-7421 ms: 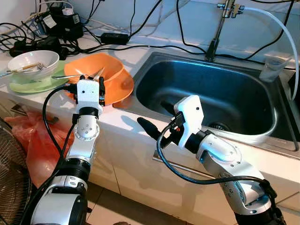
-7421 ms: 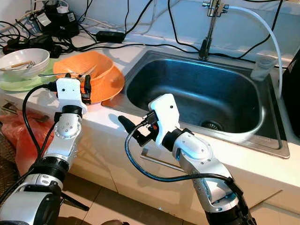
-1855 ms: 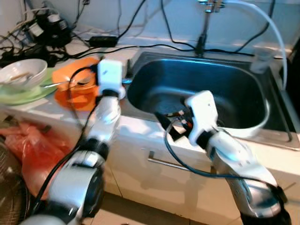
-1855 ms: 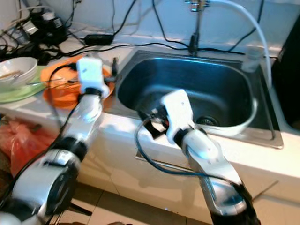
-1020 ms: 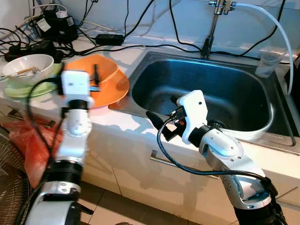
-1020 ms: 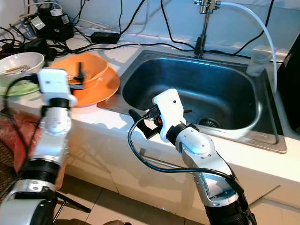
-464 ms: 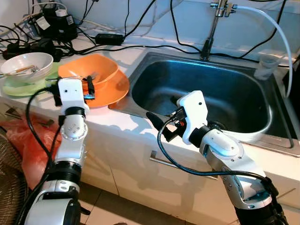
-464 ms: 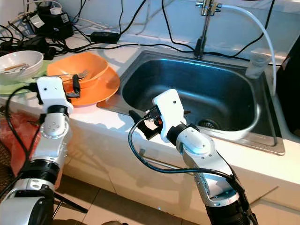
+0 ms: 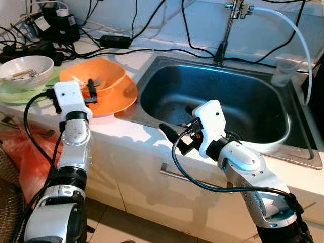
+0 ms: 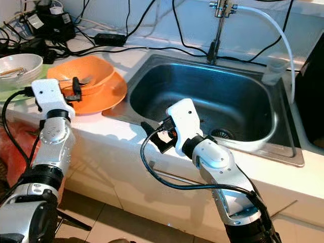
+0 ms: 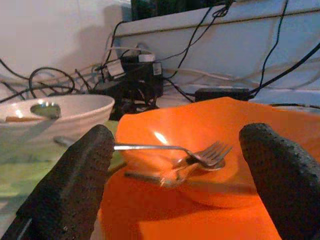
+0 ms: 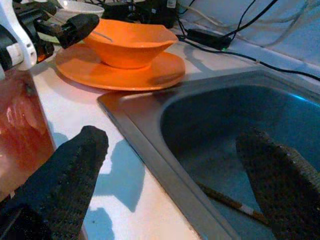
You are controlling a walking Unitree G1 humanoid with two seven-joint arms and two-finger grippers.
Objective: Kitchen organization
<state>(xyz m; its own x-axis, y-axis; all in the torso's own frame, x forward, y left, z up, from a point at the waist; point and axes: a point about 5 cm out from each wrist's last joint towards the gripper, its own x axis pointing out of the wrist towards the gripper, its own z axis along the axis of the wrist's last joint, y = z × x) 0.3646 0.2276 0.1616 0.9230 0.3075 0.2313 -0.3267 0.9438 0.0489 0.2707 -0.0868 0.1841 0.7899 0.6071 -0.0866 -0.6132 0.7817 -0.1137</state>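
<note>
An orange bowl [image 9: 96, 77] sits on an orange plate [image 9: 117, 97] on the counter, left of the sink. A fork [image 11: 202, 155] and a second utensil lie in the bowl. My left gripper [image 9: 81, 84] hovers at the bowl's near left side, open, with the bowl between its spread fingers [image 11: 75, 185] and nothing held. My right gripper [image 9: 178, 121] hangs over the sink's near left rim, open and empty. Further left, a white bowl [image 9: 25, 68] with a spoon [image 11: 44, 108] rests on a green plate [image 9: 17, 94].
The steel sink [image 9: 152, 114] holds a thin stick [image 12: 225, 201] near its bottom. A faucet [image 9: 227, 30] with a hose and a plastic cup [image 9: 284, 75] stand behind it. Cables and adapters [image 9: 55, 25] crowd the back left. A red bag [image 9: 28, 152] lies below the counter.
The left arm has swung from the sink's left corner back to the orange bowl and still moves slowly at its near side. The right gripper has hardly moved. The camera has shifted slightly.
</note>
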